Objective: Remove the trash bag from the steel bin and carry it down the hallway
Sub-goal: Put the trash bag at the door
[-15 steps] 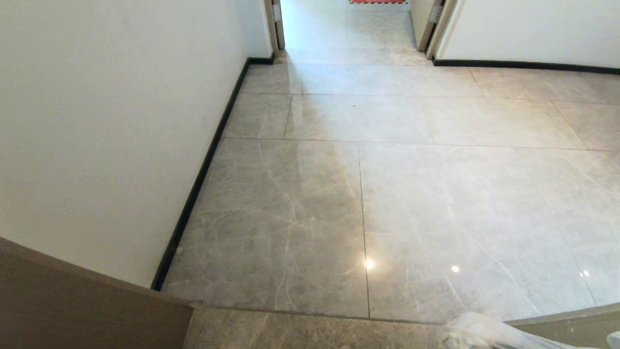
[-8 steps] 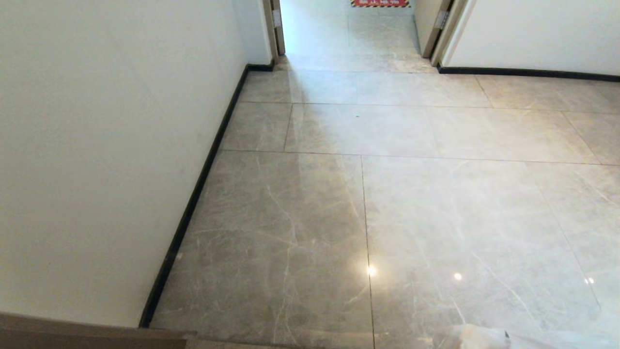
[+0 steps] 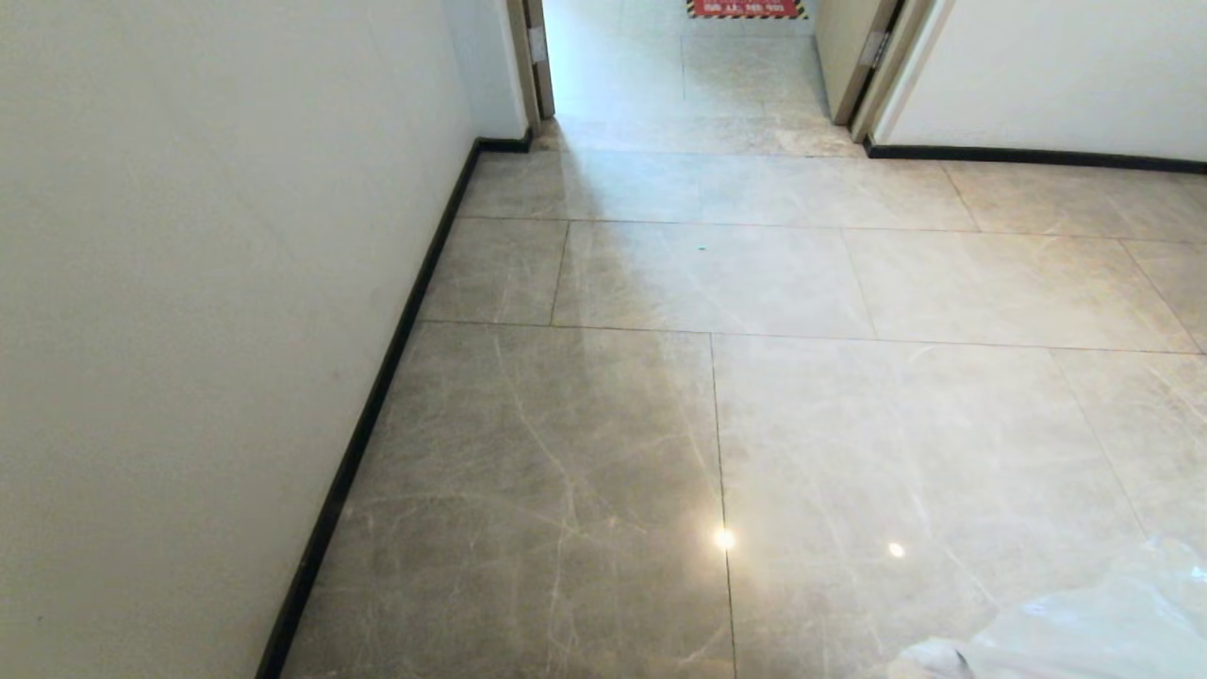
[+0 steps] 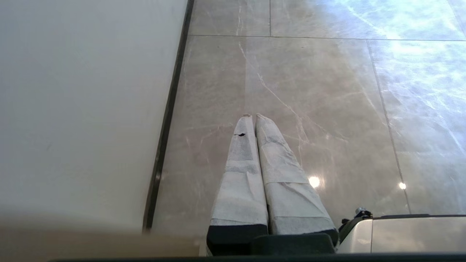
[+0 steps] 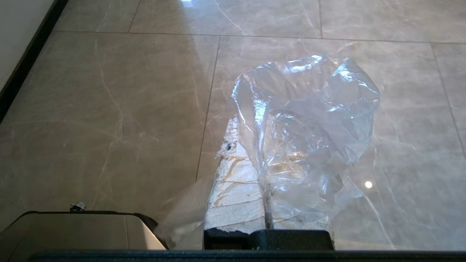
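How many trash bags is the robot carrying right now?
1. The trash bag, clear and crinkled, is pinched in the shut right gripper above the hallway tiles; its edge shows at the head view's lower right. The left gripper is shut and empty.

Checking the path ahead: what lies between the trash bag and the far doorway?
Only bare floor tiles between the trash bag and the doorway, head view.

The trash bag is pinched between the closed fingers of the right gripper, bunched over and beyond their tips. The hallway floor lies beneath. The wall stands beside the left gripper.
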You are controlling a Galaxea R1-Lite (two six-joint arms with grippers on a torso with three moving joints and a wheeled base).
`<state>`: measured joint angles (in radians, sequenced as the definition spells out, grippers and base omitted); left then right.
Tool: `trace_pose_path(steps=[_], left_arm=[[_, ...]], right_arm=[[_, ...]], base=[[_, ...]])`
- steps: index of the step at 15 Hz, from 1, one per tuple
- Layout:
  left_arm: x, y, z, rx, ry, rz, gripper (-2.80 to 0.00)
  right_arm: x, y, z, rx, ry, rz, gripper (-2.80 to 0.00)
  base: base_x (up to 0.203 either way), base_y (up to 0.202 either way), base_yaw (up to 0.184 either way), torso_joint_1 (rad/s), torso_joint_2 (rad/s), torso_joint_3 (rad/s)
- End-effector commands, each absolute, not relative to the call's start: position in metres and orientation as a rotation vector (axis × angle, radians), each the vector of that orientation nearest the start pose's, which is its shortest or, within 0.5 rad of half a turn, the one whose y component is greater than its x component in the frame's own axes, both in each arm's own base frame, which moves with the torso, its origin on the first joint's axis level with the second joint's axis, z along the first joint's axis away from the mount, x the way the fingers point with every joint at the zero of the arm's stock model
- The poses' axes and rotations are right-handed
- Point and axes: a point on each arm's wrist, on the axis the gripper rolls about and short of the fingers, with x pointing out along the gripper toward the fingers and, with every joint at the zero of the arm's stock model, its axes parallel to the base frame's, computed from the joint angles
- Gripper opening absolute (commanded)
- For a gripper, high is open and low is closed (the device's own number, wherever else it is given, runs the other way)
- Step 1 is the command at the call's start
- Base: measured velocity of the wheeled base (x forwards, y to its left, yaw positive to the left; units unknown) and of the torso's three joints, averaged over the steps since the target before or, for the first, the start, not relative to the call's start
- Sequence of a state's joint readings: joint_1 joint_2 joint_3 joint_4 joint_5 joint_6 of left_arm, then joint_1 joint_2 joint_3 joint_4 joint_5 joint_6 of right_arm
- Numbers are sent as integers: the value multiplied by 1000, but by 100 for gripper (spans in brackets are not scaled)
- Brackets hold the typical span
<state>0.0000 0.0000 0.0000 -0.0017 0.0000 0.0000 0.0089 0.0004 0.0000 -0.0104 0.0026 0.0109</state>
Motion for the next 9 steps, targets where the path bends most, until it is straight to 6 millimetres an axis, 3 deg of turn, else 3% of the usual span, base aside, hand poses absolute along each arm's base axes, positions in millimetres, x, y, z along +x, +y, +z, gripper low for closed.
trace_pose_path(steps=[1, 9], left_arm=[[-23, 0, 76, 0, -2, 0, -280], [-23, 0, 76, -1, -3, 0, -280]], right_arm=[[-23, 0, 76, 11, -8, 12, -280], [-23, 0, 76, 11, -8, 12, -280]], base=[[218, 0, -2, 2, 4, 1], [194, 0, 1, 2, 2, 2]])
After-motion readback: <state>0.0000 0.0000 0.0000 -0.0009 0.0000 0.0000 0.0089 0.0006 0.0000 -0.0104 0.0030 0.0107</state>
